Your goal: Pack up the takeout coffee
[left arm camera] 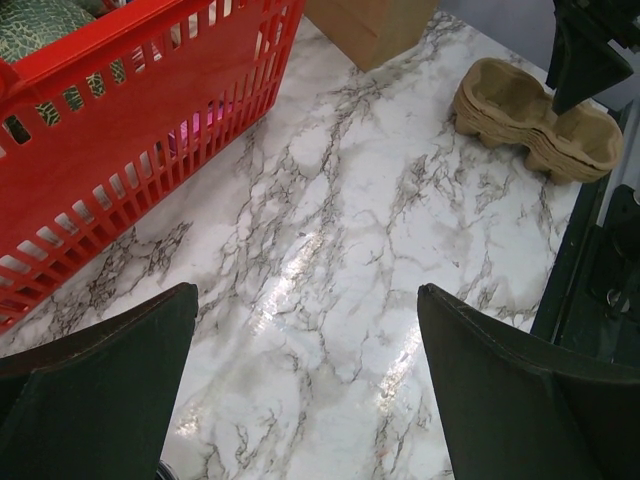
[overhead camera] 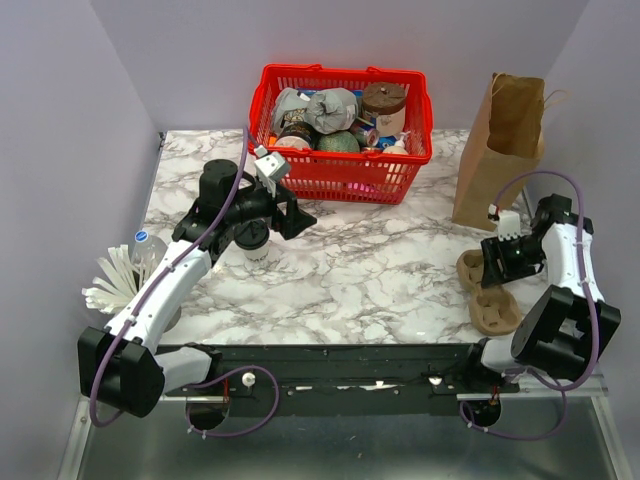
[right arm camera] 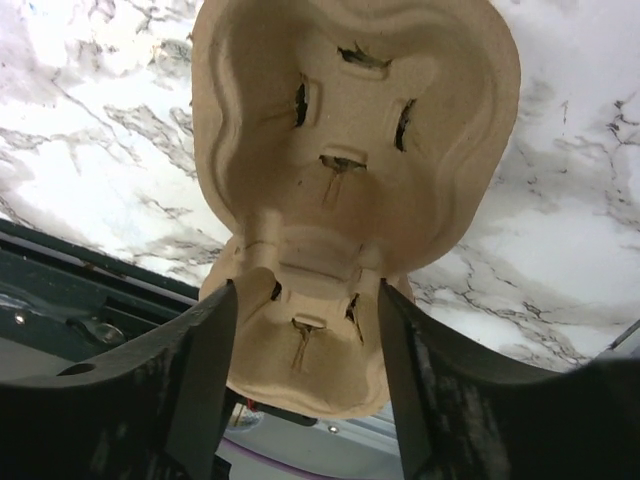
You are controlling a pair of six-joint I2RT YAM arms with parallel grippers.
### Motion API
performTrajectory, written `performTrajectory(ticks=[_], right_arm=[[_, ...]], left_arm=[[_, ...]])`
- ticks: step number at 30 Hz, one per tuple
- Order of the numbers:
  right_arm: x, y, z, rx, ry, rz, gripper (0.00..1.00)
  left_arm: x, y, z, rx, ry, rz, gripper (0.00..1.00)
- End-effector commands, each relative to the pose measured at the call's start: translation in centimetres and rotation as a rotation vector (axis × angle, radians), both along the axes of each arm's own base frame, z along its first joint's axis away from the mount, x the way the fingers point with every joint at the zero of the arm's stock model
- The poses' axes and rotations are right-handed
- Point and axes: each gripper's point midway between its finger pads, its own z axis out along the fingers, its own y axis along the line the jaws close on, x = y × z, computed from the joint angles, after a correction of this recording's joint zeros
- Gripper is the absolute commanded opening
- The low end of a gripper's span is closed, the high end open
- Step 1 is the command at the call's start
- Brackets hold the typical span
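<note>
Packing is standing at an early stage. The takeout coffee (overhead camera: 252, 240) (a cream paper cup with a round black plastic lid) is sitting upright on the marble table (overhead camera: 370, 270), close by the left gripper (left arm camera: 305, 300), whose jaws are gaping wide and holding nothing. The right gripper (right arm camera: 307, 290) is straddling the moulded-pulp cup carrier (right arm camera: 350, 120) (fibrous, two-welled, slotted) — whether it is clamping cannot be told. Seating the cup is judged outstanding.

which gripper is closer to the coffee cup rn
Left. The left gripper sits right beside the takeout coffee cup, its open jaws pointing past it toward the right. The right gripper is far across the table, jaws straddling the pulp cup carrier.
</note>
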Motion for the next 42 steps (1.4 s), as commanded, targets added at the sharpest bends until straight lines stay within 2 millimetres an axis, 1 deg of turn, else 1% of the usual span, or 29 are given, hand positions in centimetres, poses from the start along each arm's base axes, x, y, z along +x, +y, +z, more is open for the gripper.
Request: performTrajectory(ticks=[1, 6, 7, 17, 22, 24, 28, 34, 36, 41, 42], right_arm=[[0.3, -0.3, -1.0, -0.035, 0.009, 0.003, 0.68], [0.2, -0.4, -1.5, -0.062, 0.027, 0.007, 0.67], [-0.1, -0.6, -1.7, -0.08, 0.044, 0.009, 0.67], [-0.8, -0.7, -2.5, -0.095, 0.077, -0.001, 0.64], [-0.8, -0.7, -2.6, -0.099, 0.082, -0.001, 0.6], [-0.8, -0.7, -2.5, -0.102, 0.082, 0.0, 0.55], [-0.6, -0.9, -2.0, -0.115, 0.078, -0.003, 0.5], [-0.8, -0.7, -0.9, -0.121, 0.074, -0.012, 0.42], [-1.1, -0.7, -0.3, -0.129, 0.078, -0.016, 0.4], [-2.1, -0.8, 0.6, -0.142, 0.122, -0.014, 0.35], [-2.1, -0.9, 0.7, -0.144, 0.125, -0.012, 0.32]], left_arm=[[0.0, -0.3, -0.2, -0.008, -0.003, -0.019, 0.98], [0.2, -0.2, -0.2, -0.008, -0.002, -0.011, 0.99], [0.2, -0.2, -0.2, -0.009, -0.002, -0.011, 0.98], [0.4, -0.1, -0.4, -0.01, 0.0, -0.007, 0.99], [0.4, -0.1, -0.3, -0.012, -0.001, -0.007, 0.98], [0.4, -0.1, -0.4, -0.01, 0.0, -0.004, 0.98], [0.4, -0.1, -0.5, -0.01, 0.003, -0.005, 0.98], [0.4, -0.1, -0.5, -0.01, 0.0, -0.007, 0.98], [0.6, 0.0, -0.2, -0.01, -0.008, -0.003, 0.98], [0.6, -0.1, -0.3, -0.007, -0.006, -0.007, 0.98], [0.6, -0.1, -0.4, -0.006, -0.003, -0.009, 0.98]])
